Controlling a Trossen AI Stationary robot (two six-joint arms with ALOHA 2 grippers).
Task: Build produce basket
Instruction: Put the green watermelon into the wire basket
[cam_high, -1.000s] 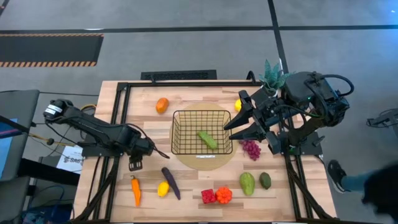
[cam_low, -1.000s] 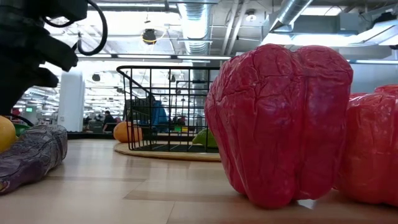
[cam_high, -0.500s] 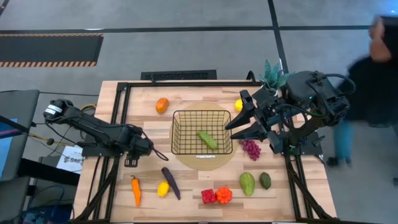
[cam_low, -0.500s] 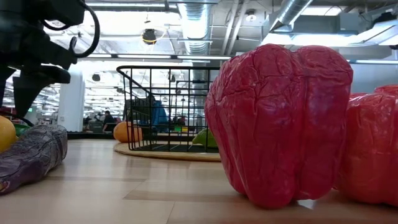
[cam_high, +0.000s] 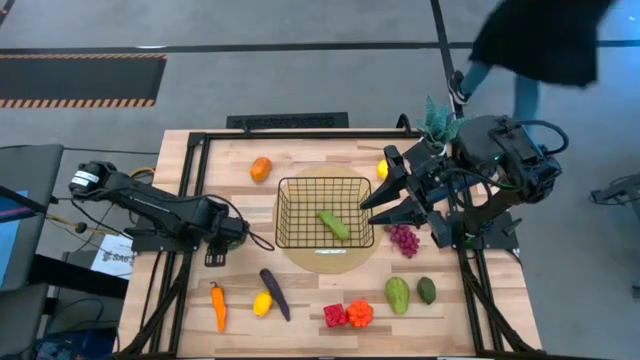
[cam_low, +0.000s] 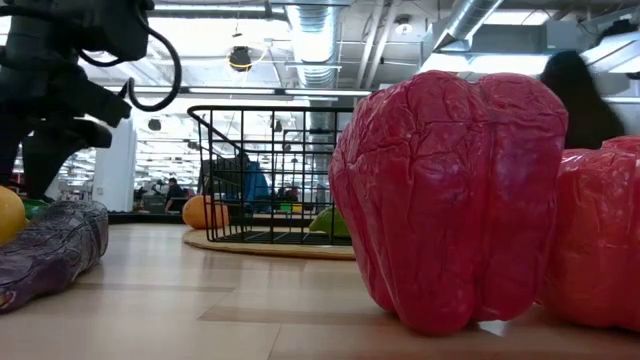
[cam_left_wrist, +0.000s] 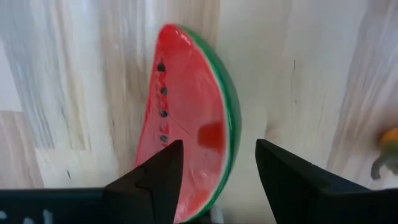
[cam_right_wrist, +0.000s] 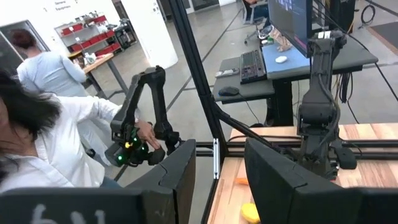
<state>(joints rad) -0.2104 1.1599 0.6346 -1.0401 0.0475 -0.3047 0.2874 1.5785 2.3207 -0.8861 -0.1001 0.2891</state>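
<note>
Up front, near edge: red pepper (cam_high: 334, 315) and orange pepper (cam_high: 360, 313) touching each other on the tabletop (cam_high: 305, 160); filling most of the low view.
Same row, left part: carrot (cam_high: 218, 306), then lemon (cam_high: 262, 303), with eggplant (cam_high: 274, 293) just beside the lemon.
Same row, right part: large avocado (cam_high: 398, 295) and small avocado (cam_high: 427, 290), near each other but apart.
Left end effector (cam_left_wrist: 217, 168): low over the tabletop, left of the basket; fingers apart, nothing clamped.
Watermelon slice (cam_left_wrist: 193, 118): lying flat on the wood under the left end effector, one finger overlapping its red face and the other just outside the green rind; hidden by the arm in the high view.
Grapes (cam_high: 403, 239): just off the basket's right near corner, beside the round tan mat (cam_high: 330, 260).
Basket (cam_high: 283, 215): mid-tabletop, standing on the mat; one long green vegetable (cam_high: 334, 224) lying inside.
Right end effector (cam_high: 368, 212): raised beside the basket's right side, pointing toward it; fingers apart and empty.
Far row: orange (cam_high: 261, 168) beyond the basket's left corner, second lemon (cam_high: 382, 168) beyond its right corner.
Far right corner: potted plant (cam_high: 437, 118), behind the right arm.
Beyond the tabletop: person in dark clothing (cam_high: 540, 40) on the floor past the far right corner.
</note>
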